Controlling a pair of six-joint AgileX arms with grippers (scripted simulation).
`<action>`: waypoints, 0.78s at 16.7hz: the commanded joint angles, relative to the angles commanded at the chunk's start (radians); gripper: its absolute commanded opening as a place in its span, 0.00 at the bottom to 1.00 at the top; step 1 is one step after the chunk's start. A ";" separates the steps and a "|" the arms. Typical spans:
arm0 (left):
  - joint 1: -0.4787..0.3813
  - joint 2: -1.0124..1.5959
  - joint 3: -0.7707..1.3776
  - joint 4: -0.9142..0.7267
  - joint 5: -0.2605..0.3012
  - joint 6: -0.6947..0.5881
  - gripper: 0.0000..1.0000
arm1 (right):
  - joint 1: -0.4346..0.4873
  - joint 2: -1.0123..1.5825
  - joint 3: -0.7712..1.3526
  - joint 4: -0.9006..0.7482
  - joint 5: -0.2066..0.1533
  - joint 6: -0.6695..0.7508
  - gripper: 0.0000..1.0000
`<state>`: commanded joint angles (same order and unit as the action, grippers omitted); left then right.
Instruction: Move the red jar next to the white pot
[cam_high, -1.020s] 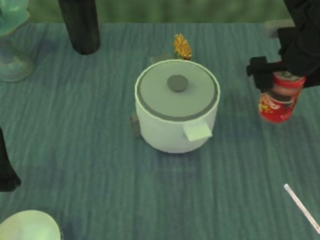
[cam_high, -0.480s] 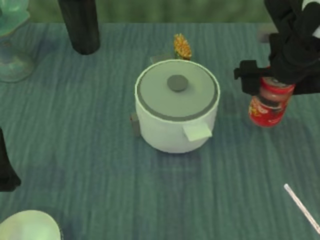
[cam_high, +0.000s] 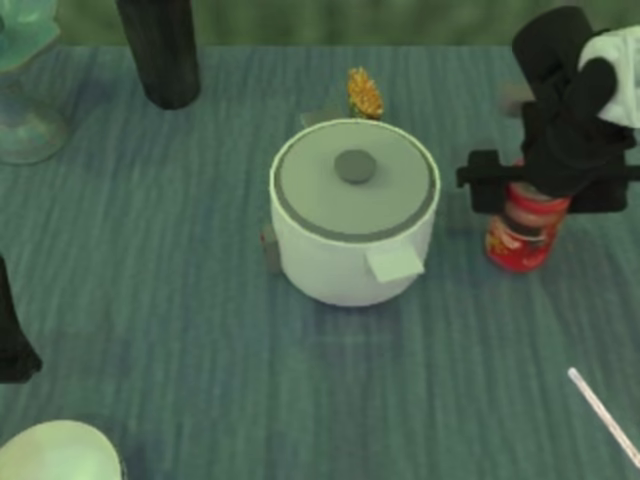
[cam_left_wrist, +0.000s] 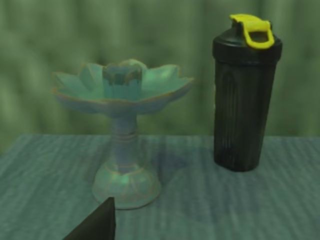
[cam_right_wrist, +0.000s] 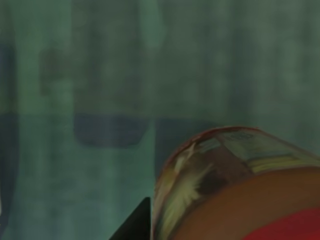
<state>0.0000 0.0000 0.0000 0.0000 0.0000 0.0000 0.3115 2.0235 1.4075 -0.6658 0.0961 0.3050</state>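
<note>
the right gripper (cam_high: 527, 192) pinches the red jar (cam_high: 520, 232) near its lidded upper end, fingers pressed against opposite sides, with the jar just to the right of the white pot (cam_high: 352, 212) and a narrow strip of table (cam_high: 200, 330) between them; whether the jar's base touches the cloth-like surface cannot be told. the jar is judged a small, rigid cylinder, light for its size yet with dark contents that give it some weight low down; its printed label looks smooth and likely slippery, so a hold high on the body, just under the lid rim, seems the securest place, and a hard knock against the pot could tip it. in look it is a short can-like jar with a red-and-white printed label, its red lid mostly hidden under the gripper in the top view; the right wrist view shows its curved glossy wall (cam_right_wrist: 235, 185) close up. the white pot is large and round, with a flat grey-rimmed lid, a grey knob (cam_high: 355, 166) and small square side handles. the left arm (cam_high: 12, 335) sits parked at the table's left edge, only the tip of its claw visible.
</note>
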 joint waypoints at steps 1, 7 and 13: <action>0.000 0.000 0.000 0.000 0.000 0.000 1.00 | 0.000 0.001 -0.001 0.001 0.000 0.000 0.00; 0.000 0.000 0.000 0.000 0.000 0.000 1.00 | 0.000 0.001 -0.001 0.001 0.000 0.000 0.30; 0.000 0.000 0.000 0.000 0.000 0.000 1.00 | 0.000 0.001 -0.001 0.001 0.000 0.000 0.75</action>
<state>0.0000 0.0000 0.0000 0.0000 0.0000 0.0000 0.3115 2.0241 1.4069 -0.6650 0.0961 0.3050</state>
